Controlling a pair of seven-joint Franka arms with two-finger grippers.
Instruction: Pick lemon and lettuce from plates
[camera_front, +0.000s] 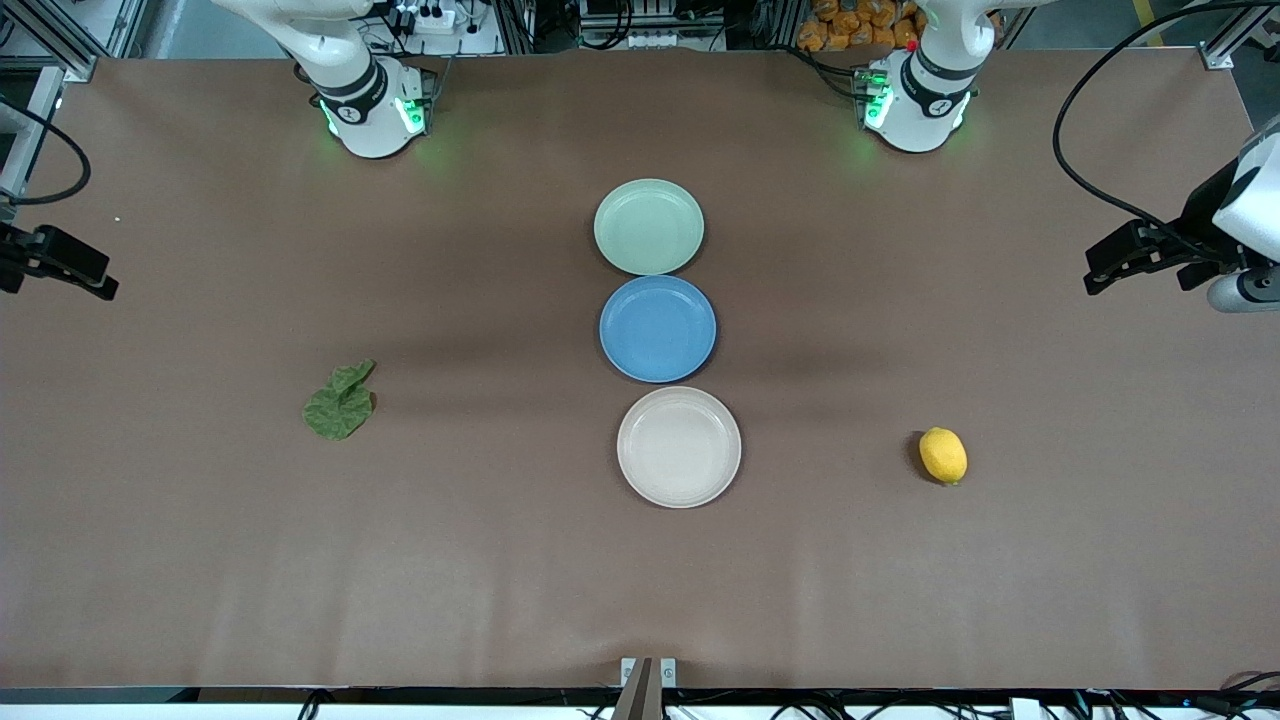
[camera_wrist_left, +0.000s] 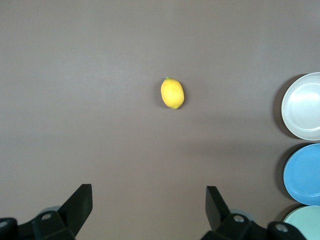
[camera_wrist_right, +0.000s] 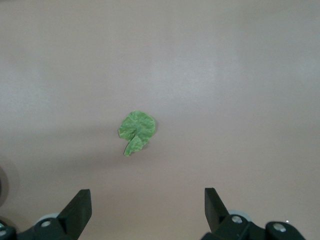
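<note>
Lemon (camera_front: 943, 455) is seen lying on the bare tabletop (camera_front: 500, 580) toward the left arm's end, well apart from the plates. Beige-white plate (camera_front: 679, 446) sits nearest the front camera, empty. Lettuce (camera_front: 341, 402) lies flat on the tabletop toward the right arm's end, slightly farther back than the lemon. Blue plate (camera_front: 658, 328) comes next in the row, then the pale green plate (camera_front: 649, 226), also empty. Left end effector (camera_front: 1135, 255) is held over its end of the tabletop, fingers spread, nothing gripped. Right end effector (camera_front: 60, 265) is likewise spread and empty at its end.
</note>
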